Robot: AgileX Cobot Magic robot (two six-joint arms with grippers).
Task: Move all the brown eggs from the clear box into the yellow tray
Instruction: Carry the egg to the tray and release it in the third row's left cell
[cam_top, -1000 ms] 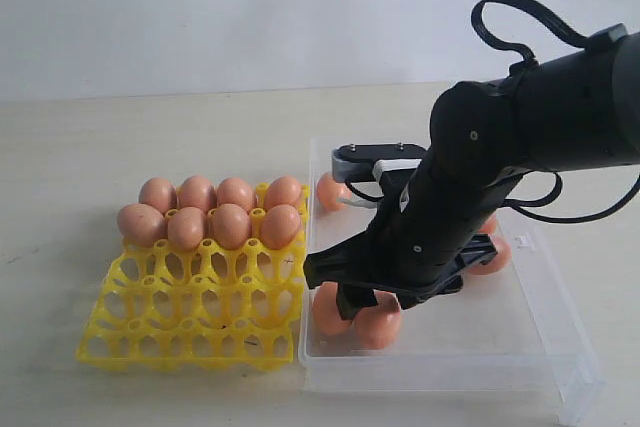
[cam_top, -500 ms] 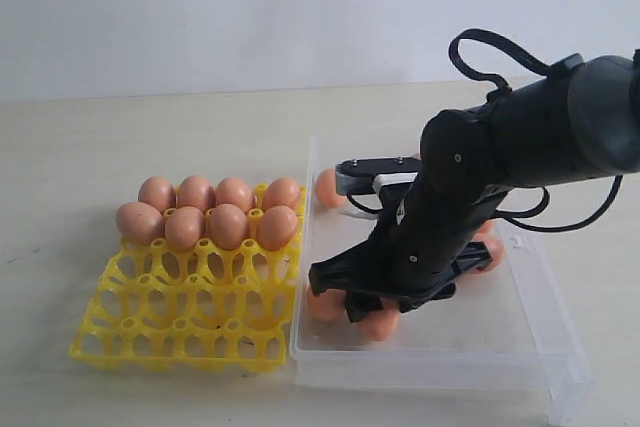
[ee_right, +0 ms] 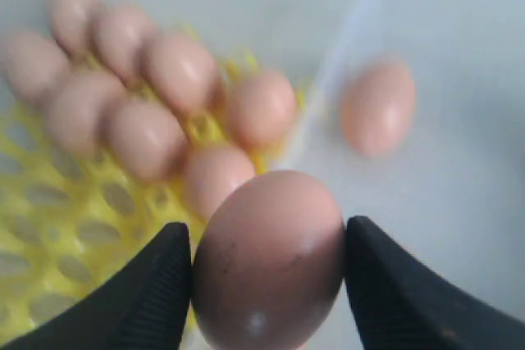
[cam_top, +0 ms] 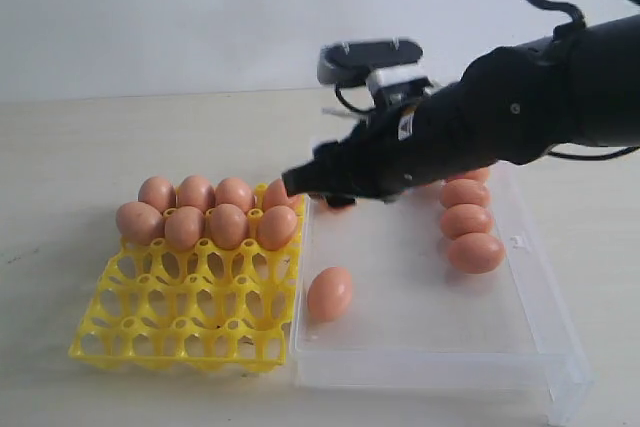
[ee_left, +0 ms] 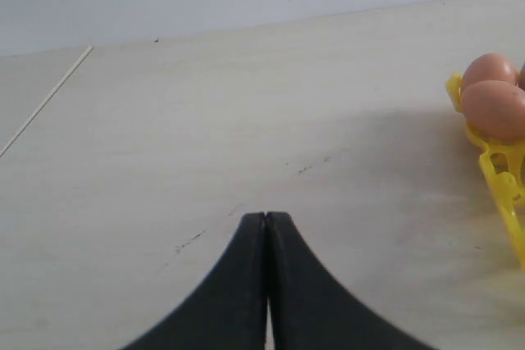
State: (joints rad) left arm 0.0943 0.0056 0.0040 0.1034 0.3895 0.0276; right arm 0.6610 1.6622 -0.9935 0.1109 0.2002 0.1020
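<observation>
Pale table (cam_top: pixel 80 147): the right gripper (ee_right: pixel 269 261) is holding one brown egg (ee_right: pixel 271 235) between its jaws, above the edge of the clear box (cam_top: pixel 430 365) nearest the yellow tray (cam_top: pixel 120 342). Empty cups (cam_top: pixel 185 299) are lying just beyond, toward the tray's near edge.

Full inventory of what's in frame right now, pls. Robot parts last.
tray: one, yellow, on the table, left of the box.
eggs in the tray: eight, brown, filling its two far rows.
box: one, clear, beside the tray.
eggs in the box: four in clear view, brown, one by the tray side, three along the opposite side; the arm may hide more.
held egg: one, brown, raised near the tray-box border.
table: one, beige, under everything.
left gripper: black, shut, empty, over bare table beside the tray.
right gripper: black, shut on the held egg.
</observation>
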